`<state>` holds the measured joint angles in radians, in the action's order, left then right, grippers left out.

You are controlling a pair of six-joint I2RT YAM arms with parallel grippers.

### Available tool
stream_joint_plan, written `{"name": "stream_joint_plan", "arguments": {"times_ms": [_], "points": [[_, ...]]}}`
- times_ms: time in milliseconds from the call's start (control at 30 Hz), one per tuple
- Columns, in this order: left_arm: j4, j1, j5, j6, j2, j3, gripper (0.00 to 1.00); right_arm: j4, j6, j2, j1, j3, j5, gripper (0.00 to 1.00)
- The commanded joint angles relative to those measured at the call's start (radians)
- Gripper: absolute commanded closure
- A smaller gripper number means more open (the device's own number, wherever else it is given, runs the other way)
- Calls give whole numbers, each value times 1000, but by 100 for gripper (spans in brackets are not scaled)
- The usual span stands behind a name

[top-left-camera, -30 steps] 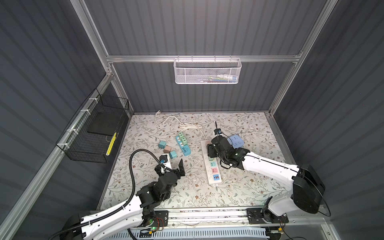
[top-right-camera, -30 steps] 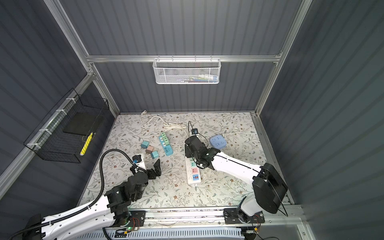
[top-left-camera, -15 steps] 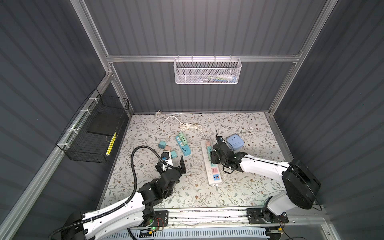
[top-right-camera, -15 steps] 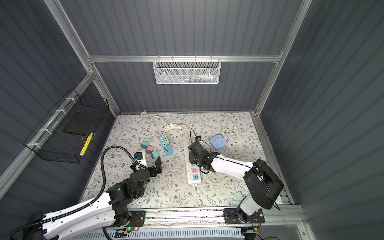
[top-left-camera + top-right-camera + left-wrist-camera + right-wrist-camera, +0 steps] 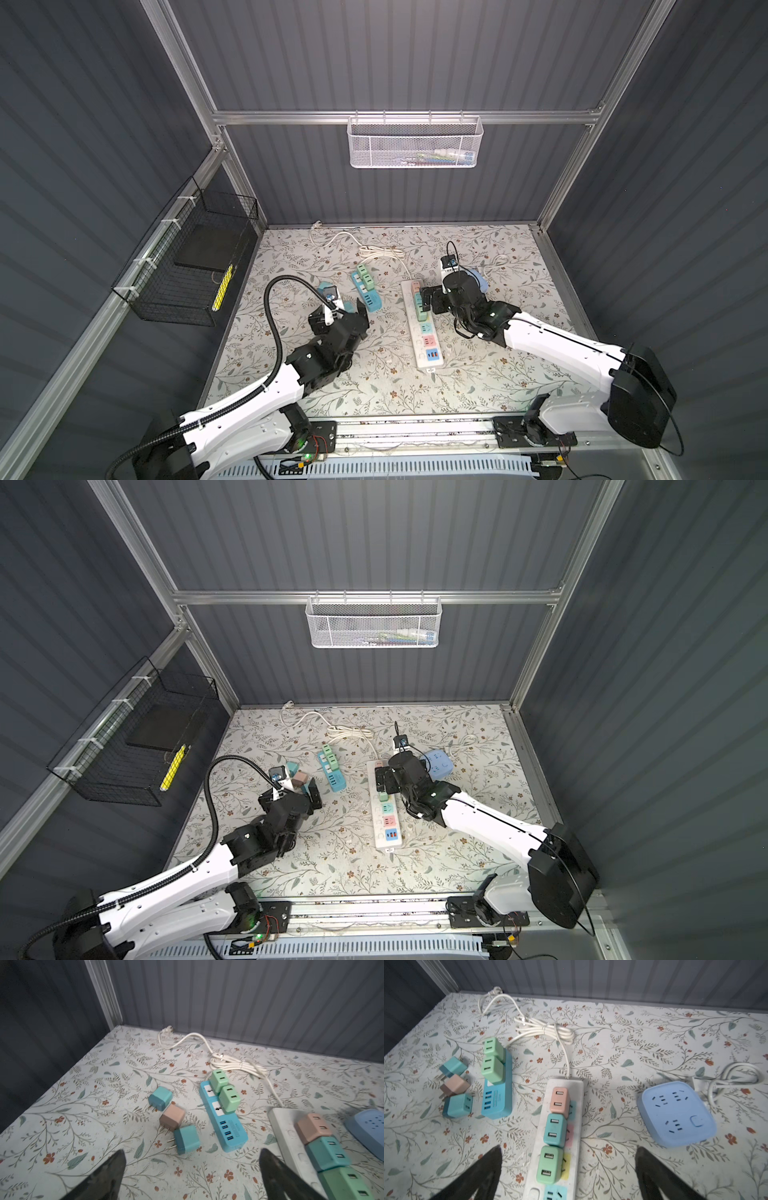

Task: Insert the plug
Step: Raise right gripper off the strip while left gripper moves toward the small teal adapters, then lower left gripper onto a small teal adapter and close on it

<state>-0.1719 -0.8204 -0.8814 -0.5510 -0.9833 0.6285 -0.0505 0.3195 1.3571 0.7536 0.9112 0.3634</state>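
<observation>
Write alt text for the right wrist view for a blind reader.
Pink, teal and green charger plugs sit in a row on a white power strip, which runs between the dark fingers of the open right gripper. Nearby lie a blue socket block, a blue strip and three loose plugs.

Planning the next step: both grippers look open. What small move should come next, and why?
Probably lower the left gripper onto the nearest loose teal plug: it lies unplugged just ahead of the open jaws, while the right gripper hangs empty over the white strip.
</observation>
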Motion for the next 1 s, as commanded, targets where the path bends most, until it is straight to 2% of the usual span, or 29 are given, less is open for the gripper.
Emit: {"name": "stream_joint_plan", "arguments": {"times_ms": [0,67,167,267,333,467,600,767,967], "points": [[-146,83,156,-9,-94,112,0,37,-103,38,-27,11,10,1],[-185,129,215,13,-164,172,0,38,-94,38,-30,-1,-19,4],[-179,226,393,70,-264,243,0,155,-48,-2,-36,-104,-60,7],[-133,322,544,95,-353,281,1,223,-27,-61,-43,-193,-45,8],[-96,372,610,87,-410,293,4,262,-11,-92,-54,-244,-26,7],[22,454,752,53,-489,282,23,285,30,-119,-89,-286,-39,8],[50,467,782,72,-558,317,40,287,35,-114,-92,-289,-30,8],[23,470,730,97,-648,368,50,291,43,-96,-91,-287,-34,8],[41,471,740,96,-707,356,52,290,47,-91,-92,-288,-6,6]]}}
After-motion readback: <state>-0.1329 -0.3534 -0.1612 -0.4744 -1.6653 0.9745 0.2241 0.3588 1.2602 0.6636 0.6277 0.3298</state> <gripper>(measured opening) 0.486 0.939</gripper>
